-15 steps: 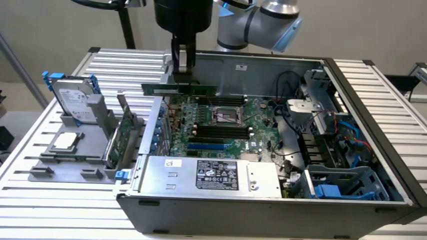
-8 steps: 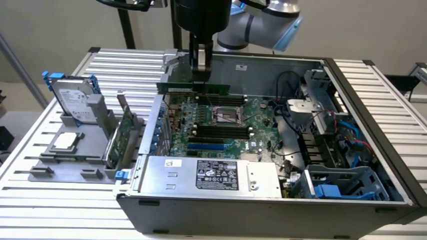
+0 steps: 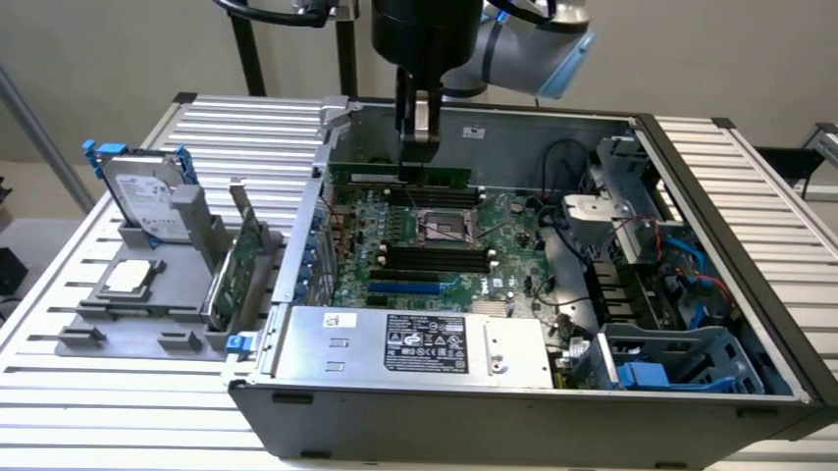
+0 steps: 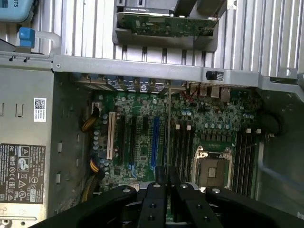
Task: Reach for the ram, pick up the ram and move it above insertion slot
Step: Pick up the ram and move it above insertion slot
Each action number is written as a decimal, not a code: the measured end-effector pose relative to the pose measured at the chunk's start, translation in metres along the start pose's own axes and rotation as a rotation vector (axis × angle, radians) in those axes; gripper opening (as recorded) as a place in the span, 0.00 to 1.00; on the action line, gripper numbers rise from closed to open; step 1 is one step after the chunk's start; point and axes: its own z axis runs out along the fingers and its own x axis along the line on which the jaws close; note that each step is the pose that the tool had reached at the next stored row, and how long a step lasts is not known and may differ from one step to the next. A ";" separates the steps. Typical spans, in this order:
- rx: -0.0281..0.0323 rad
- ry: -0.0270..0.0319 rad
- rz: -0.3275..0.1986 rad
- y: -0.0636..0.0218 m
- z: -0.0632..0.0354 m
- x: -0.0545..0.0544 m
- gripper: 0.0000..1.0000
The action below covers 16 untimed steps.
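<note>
Pincer (image 3: 415, 147) clamping ram (image 3: 399, 175) over open computer case (image 3: 524, 412), slatted metal table (image 3: 118, 392)

You see an open computer case (image 3: 733, 324) on a slatted metal surface (image 3: 78, 392). Inside it lies the green motherboard (image 3: 433, 245) with its processor socket (image 3: 443, 228) and black slots (image 3: 426, 259). At the exterior view's left, a grey holder (image 3: 144, 304) carries a hard drive with blue rails (image 3: 141, 191) and a green expansion card (image 3: 242, 270).
</note>
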 end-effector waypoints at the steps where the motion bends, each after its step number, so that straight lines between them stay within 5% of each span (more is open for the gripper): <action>1: 0.0002 -0.0001 0.003 -0.0016 0.0003 0.000 0.13; 16: 0.0011 -0.0005 0.017 -0.0333 0.0062 -0.006 0.13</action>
